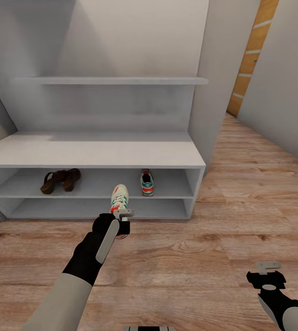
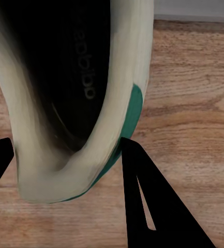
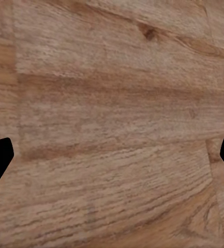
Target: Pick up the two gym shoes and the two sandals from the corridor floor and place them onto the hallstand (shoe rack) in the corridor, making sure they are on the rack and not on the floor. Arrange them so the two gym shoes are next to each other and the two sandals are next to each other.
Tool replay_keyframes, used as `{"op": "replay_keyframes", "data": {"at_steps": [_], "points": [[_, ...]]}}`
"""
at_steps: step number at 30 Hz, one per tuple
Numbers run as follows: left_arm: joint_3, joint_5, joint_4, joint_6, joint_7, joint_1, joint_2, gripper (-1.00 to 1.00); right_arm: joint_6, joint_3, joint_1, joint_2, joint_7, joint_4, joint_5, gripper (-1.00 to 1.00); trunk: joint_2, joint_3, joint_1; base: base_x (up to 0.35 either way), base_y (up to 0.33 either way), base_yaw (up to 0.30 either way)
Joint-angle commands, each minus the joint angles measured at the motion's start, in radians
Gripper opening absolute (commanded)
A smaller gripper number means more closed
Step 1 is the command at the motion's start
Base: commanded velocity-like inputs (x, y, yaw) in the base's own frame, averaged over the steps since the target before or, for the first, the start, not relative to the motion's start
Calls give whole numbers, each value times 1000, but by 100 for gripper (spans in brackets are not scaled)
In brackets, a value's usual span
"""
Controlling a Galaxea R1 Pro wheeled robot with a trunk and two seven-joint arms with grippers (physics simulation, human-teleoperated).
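Left hand (image 1: pixel 121 219) gripped second gym shoe (image 1: pixel 119 198) by heel, near hallstand (image 1: pixel 93 156). Right hand (image 1: pixel 267 276) open, empty. Best: slide shoe toe-first onto shelf, just left of shelved gym shoe (image 1: pixel 146 182); sandals (image 1: pixel 60 179) already left.

Looks onto a light-brown plank floor (image 1: pixel 240 220), with grain and dark knots plain to see. Faces a low, wide white rack (image 1: pixel 93 151) with a flat bench top and two open levels beneath, set in a recess against a pale grey wall (image 1: pixel 121 37). Carries a thin wall shelf (image 1: pixel 112 81) higher up, spanning the recess. Opens at right into a narrow passage between grey walls, closed at the far end by an orange wood panel (image 1: pixel 254 55) with pale cross-bands. Lit softly and evenly.
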Motion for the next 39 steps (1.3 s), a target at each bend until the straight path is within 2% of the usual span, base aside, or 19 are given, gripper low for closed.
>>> {"op": "replay_keyframes", "data": {"at_steps": [1,14,39], "points": [[0,-3,0,1,-2,0,0,-100,0,0,0,0,0,0,0,100,0,0,0,18,0,0],[-39,-2,0,2,-2,0,-1,-100,0,1,0,0,0,0,0,100,0,0,0,76,0,0],[-39,-1,1,2,-2,0,-1,-100,0,0,0,0,0,0,0,100,0,0,0,67,0,0]]}}
